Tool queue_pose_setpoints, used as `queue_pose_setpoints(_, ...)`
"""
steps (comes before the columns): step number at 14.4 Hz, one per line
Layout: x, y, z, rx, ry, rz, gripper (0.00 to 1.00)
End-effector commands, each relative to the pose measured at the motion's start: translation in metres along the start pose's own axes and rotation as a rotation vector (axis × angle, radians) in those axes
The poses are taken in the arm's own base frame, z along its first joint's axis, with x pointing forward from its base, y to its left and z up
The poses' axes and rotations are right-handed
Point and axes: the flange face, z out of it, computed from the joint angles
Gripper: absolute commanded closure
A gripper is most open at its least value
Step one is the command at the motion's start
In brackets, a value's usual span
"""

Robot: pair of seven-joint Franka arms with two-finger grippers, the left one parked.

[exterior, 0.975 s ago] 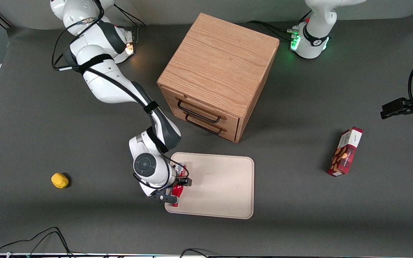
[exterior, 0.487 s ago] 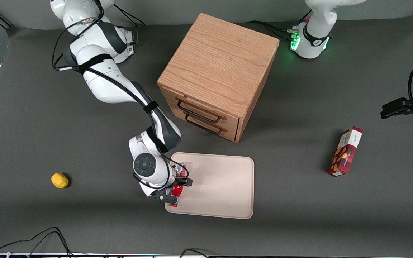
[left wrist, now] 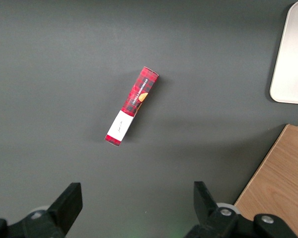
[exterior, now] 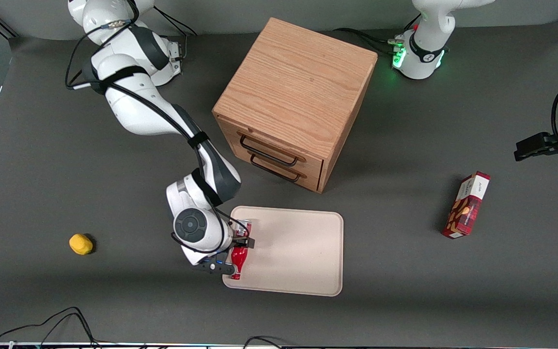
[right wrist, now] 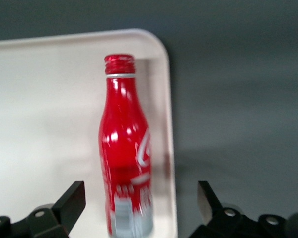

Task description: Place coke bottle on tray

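The coke bottle (right wrist: 123, 148) lies on the tray (exterior: 298, 252), close to the tray's rim at the working arm's end, with its cap toward the front camera. The gripper (exterior: 238, 255) is just above it; its jaws stand wide open, one on each side of the bottle, and hold nothing. The tray rests on the dark worktop (exterior: 405, 291), in front of the wooden drawer cabinet (exterior: 298, 92).

A wooden cabinet (exterior: 294, 102) with two drawers stands on the dark table (exterior: 405, 271). A red snack box (exterior: 466, 205) lies toward the parked arm's end, a small yellow object (exterior: 80, 244) toward the working arm's.
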Motion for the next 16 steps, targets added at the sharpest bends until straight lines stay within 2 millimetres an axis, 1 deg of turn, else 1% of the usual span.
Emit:
queue_pose_setpoints(1, -0.028, 0.028, -0.074, -0.062, -0.084, 0.027, 0.0)
queue_pose_setpoints(2, -0.036, 0.053, -0.095, -0.075, -0.092, 0.047, 0.0)
queue_pose_setpoints(3, -0.05, 0.072, -0.114, -0.085, -0.099, 0.051, 0.0)
queue_pose_setpoints(4, -0.068, 0.089, -0.139, -0.084, -0.092, 0.05, 0.0)
queue_pose_setpoints(5, -0.081, 0.112, -0.16, -0.082, -0.08, 0.063, 0.0)
queue_pose_setpoints(8, -0.118, 0.165, -0.208, -0.087, -0.054, 0.033, 0.0)
queue_pose_setpoints(10, -0.137, 0.203, -0.238, -0.108, -0.047, -0.04, 0.0)
queue_pose_setpoints(11, -0.147, 0.218, -0.253, -0.119, -0.054, -0.1, 0.0)
queue_pose_setpoints(12, -0.151, 0.237, -0.267, -0.128, -0.073, -0.152, 0.0)
queue_pose_setpoints(13, -0.151, 0.261, -0.28, -0.127, -0.085, -0.188, 0.0)
queue_pose_setpoints(14, -0.156, 0.278, -0.294, -0.13, -0.087, -0.223, 0.0)
queue_pose_setpoints(15, -0.155, 0.295, -0.302, -0.109, -0.086, -0.227, 0.0)
queue_pose_setpoints(16, -0.152, 0.312, -0.306, -0.056, -0.087, -0.187, 0.0)
